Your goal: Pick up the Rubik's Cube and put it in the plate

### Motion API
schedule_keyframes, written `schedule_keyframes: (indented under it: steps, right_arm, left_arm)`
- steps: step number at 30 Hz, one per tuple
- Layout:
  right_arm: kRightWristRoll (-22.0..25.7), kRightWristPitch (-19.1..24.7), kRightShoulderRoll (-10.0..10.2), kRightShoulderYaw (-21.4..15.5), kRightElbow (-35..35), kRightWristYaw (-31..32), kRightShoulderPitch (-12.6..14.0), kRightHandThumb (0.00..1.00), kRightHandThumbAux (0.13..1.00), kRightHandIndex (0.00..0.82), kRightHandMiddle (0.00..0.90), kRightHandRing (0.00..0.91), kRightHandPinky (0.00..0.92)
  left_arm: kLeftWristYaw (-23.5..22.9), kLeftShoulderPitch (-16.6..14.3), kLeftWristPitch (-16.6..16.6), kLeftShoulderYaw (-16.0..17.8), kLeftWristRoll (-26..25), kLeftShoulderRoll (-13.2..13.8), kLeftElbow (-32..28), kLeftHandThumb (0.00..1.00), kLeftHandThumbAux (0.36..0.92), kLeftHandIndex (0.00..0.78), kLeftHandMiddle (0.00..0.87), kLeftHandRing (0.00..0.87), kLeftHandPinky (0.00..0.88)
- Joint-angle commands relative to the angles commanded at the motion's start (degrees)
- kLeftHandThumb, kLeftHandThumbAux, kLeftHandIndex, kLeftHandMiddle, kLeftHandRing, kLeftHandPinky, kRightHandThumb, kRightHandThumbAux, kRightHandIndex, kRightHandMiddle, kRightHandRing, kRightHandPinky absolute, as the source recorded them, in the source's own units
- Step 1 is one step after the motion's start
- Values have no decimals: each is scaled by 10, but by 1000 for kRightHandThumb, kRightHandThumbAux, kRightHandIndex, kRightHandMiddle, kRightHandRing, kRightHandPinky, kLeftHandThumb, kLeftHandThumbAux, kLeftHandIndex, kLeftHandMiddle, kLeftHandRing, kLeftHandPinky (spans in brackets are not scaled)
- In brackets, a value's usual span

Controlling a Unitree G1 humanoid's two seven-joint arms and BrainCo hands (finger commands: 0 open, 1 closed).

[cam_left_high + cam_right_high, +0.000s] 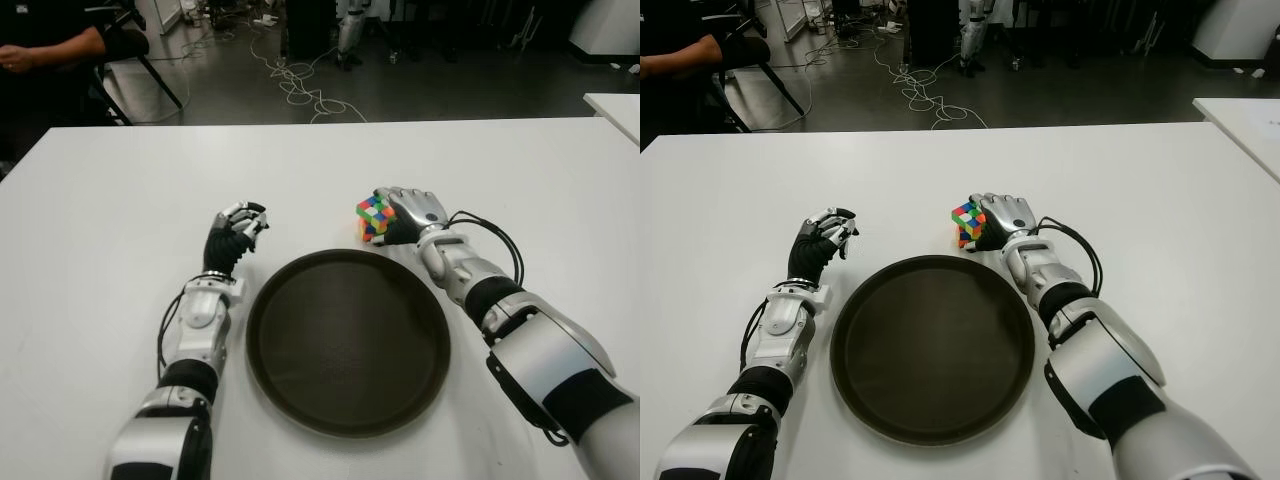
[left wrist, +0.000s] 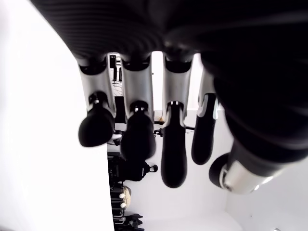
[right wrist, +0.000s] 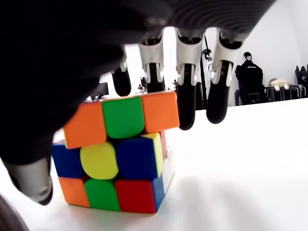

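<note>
The Rubik's Cube [image 1: 373,218] stands on the white table [image 1: 120,200] just beyond the far rim of the dark round plate [image 1: 300,400]. Its top layer is twisted slightly. My right hand [image 1: 410,212] is against the cube's right side. In the right wrist view the palm hangs over the cube [image 3: 113,154], the fingers [image 3: 186,110] reach down past its far edge and the thumb [image 3: 29,178] sits by its near corner, none pressed closed on it. Left of the plate, my left hand [image 1: 238,232] shows with loosely bent fingers [image 2: 144,139] holding nothing.
A person's arm [image 1: 50,45] and a chair show beyond the table's far left corner. Cables [image 1: 300,85] trail over the floor behind the table. Another white table's corner [image 1: 615,105] shows at the right edge.
</note>
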Motion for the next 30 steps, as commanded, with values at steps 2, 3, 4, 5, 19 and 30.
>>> schedule_keyframes:
  steps: [2, 3, 4, 5, 19, 30]
  right_arm:
    - [-1, 0, 0, 1, 0, 0, 0, 78, 593, 184, 254, 292, 353]
    - [-2, 0, 0, 2, 0, 0, 0, 77, 593, 184, 255, 293, 355]
    - [-2, 0, -1, 2, 0, -1, 0, 74, 592, 188, 263, 301, 359]
    - [-2, 0, -1, 2, 0, -1, 0, 72, 591, 189, 266, 304, 361]
    - [-1, 1, 0, 2, 0, -2, 0, 85, 581, 215, 296, 330, 370]
    - [-1, -2, -1, 2, -1, 3, 0, 85, 566, 228, 316, 350, 378]
  left_arm:
    - [-5, 0, -1, 2, -4, -1, -1, 855, 657, 423, 570, 784, 806]
    - [-6, 0, -2, 3, -6, -2, 0, 855, 657, 423, 569, 785, 808]
    - [-7, 0, -3, 3, -7, -3, 0, 856, 657, 423, 567, 787, 807]
    - [-7, 0, -4, 4, -8, -3, 0, 856, 657, 423, 566, 787, 807]
    - [-3, 0, -4, 4, -6, -5, 0, 857, 656, 424, 575, 753, 757]
    - [-5, 3, 2, 5, -9, -8, -7, 857, 656, 424, 572, 774, 790]
